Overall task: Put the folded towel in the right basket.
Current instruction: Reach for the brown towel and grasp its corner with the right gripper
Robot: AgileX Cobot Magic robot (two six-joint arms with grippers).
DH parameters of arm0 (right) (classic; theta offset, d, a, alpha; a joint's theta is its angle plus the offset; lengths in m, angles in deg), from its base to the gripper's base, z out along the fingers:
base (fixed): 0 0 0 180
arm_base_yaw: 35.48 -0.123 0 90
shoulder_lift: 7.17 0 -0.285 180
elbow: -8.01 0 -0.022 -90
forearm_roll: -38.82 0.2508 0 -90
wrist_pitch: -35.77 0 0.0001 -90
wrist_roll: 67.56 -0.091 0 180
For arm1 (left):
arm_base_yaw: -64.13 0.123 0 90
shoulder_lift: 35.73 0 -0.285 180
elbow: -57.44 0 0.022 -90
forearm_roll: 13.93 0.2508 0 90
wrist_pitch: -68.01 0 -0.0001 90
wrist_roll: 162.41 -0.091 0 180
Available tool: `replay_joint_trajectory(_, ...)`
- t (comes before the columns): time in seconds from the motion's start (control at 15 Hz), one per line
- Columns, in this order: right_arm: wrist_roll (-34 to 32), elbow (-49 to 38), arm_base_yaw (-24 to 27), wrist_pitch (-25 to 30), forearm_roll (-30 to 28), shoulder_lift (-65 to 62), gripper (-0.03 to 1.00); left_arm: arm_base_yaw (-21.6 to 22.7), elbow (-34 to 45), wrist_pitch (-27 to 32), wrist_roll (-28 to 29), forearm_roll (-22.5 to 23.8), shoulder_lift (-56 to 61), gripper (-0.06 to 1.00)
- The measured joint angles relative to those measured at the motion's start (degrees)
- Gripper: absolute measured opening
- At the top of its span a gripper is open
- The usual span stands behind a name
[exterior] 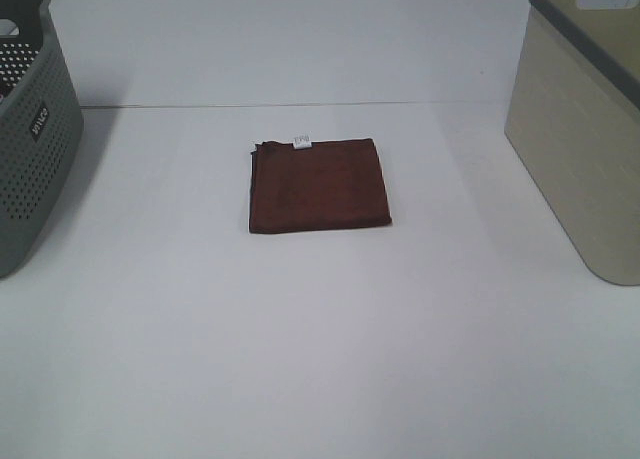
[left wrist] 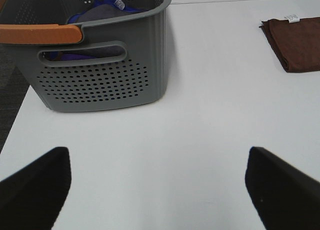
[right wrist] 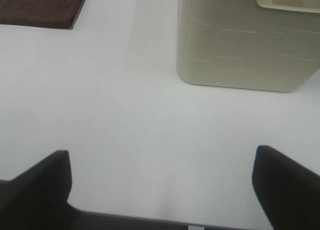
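**Entry: towel on table, neither arm engaged**

Exterior high view, left to right.

- Left edge of frame: grey-green perforated basket (exterior: 28,149). Left wrist view shows blue-purple cloth (left wrist: 95,12) inside it. Not the target.
- Centre of frame: the folded towel (exterior: 318,185) lies flat on the table (exterior: 320,359), a dark reddish-brown square with a white tag (exterior: 302,141) on its far edge. It is well apart from both baskets.
- Right edge of frame: the right basket (exterior: 578,149), beige with solid walls and a dark grey rim. Its interior is only partly visible.

Claws: left gripper (left wrist: 157,187) has its 2 fingers spread wide with nothing between them. Right gripper (right wrist: 162,190) is the same. Neither arm shows in the exterior view, so both sit back from the work area.

Step in hand (judgement): approach and pick, 0 progress toward placement. The right arm looks the better choice, as its camera takes in both towel and target. The cloth is thin and flat, so descend with fingers apart at 1 edge, press to the table, and close over all layers. A shallow pinch may catch only the top layer and let the fold open. Lift high enough to clear the grey rim.

Surface: white, matte, bare around the towel; a thin seam line crosses the upper part of the frame. Little of the room is visible.
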Motion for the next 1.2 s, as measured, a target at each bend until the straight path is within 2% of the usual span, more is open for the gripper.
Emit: replay_joint_trajectory(1.2, 0.0, 0.0, 0.0, 0.0, 0.0, 0.0, 0.94, 0.0, 0.0, 0.0, 0.0, 0.0, 0.0, 0.88)
